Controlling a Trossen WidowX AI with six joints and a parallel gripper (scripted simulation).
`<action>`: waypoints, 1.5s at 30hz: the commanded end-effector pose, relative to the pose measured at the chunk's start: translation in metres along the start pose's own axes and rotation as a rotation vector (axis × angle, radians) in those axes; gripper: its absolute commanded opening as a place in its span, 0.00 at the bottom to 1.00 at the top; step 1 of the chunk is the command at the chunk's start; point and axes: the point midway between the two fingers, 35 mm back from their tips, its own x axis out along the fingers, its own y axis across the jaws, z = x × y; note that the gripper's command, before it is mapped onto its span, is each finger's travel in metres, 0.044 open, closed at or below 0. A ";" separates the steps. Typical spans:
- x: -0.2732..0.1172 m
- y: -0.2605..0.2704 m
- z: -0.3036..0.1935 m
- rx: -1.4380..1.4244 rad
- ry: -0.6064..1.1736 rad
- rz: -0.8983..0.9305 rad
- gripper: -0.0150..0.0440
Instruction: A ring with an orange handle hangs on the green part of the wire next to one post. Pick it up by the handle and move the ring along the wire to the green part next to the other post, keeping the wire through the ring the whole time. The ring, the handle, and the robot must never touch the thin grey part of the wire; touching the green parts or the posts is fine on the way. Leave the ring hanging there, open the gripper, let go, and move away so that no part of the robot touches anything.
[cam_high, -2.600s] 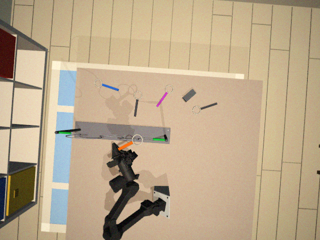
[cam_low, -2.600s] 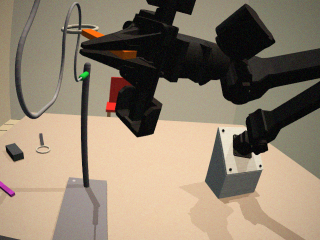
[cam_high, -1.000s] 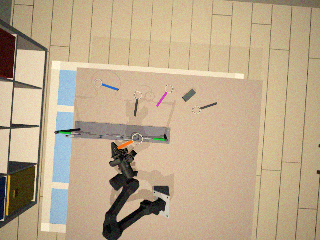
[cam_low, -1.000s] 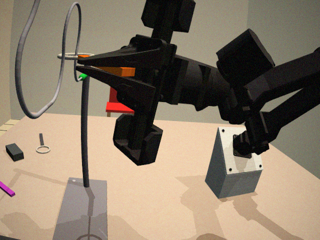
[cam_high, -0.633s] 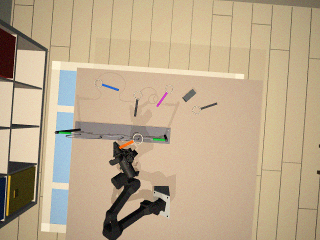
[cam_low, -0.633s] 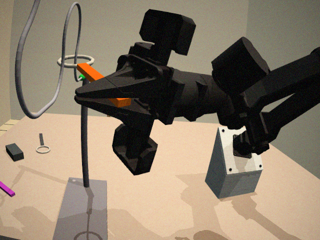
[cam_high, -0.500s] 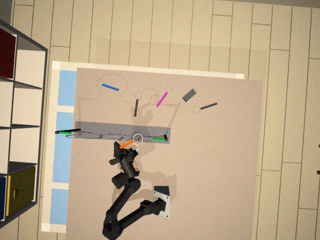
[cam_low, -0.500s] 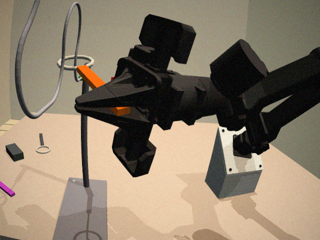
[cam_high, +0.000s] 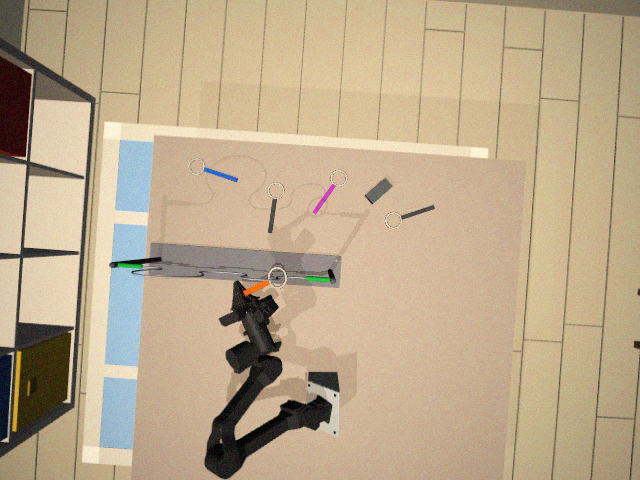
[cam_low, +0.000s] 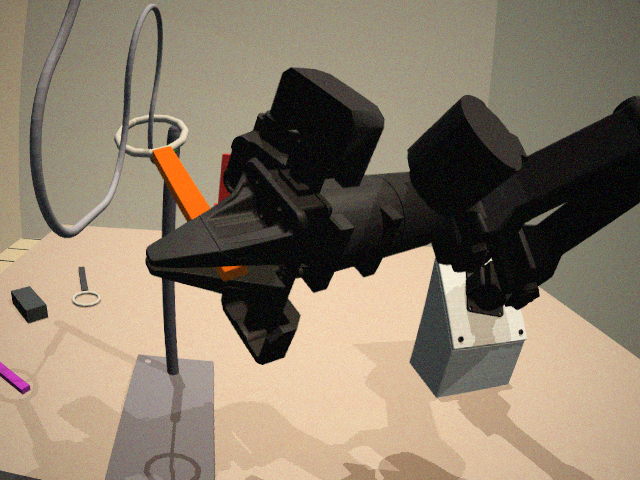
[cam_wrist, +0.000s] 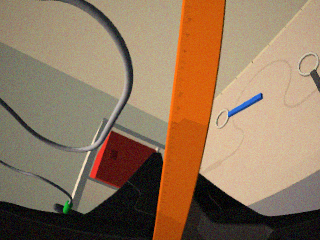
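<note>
The white ring (cam_high: 277, 276) (cam_low: 149, 135) has the thin grey wire (cam_high: 217, 272) (cam_low: 46, 129) (cam_wrist: 120, 60) through it. It sits just left of the green part (cam_high: 317, 279) next to the right post (cam_high: 331, 276) (cam_low: 169, 248). I cannot tell whether the ring touches the wire. The orange handle (cam_high: 256, 288) (cam_low: 180, 183) (cam_wrist: 190, 114) slopes down from the ring into my gripper (cam_high: 238, 289) (cam_low: 149, 261), which is shut on the handle's lower end. The other green part (cam_high: 129, 265) is at the left post (cam_high: 149, 260). The wire stand's grey base plate (cam_high: 206, 255) (cam_low: 165, 413) lies on the table.
Behind the stand lie spare rings with blue (cam_high: 220, 174) (cam_wrist: 240, 108), dark grey (cam_high: 272, 214), magenta (cam_high: 325, 198) (cam_low: 12, 377) and grey (cam_high: 416, 211) (cam_low: 85, 297) handles, and a grey block (cam_high: 378, 190) (cam_low: 28, 303). My arm's base (cam_high: 323, 400) (cam_low: 465, 341) stands in front. A shelf (cam_high: 36, 232) stands at the left.
</note>
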 end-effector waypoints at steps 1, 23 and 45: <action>0.004 -0.016 0.003 -0.071 -0.042 -0.044 0.00; -0.004 -0.056 0.010 -0.301 -0.019 -0.158 0.00; -0.014 -0.082 0.021 -0.469 0.004 -0.240 0.00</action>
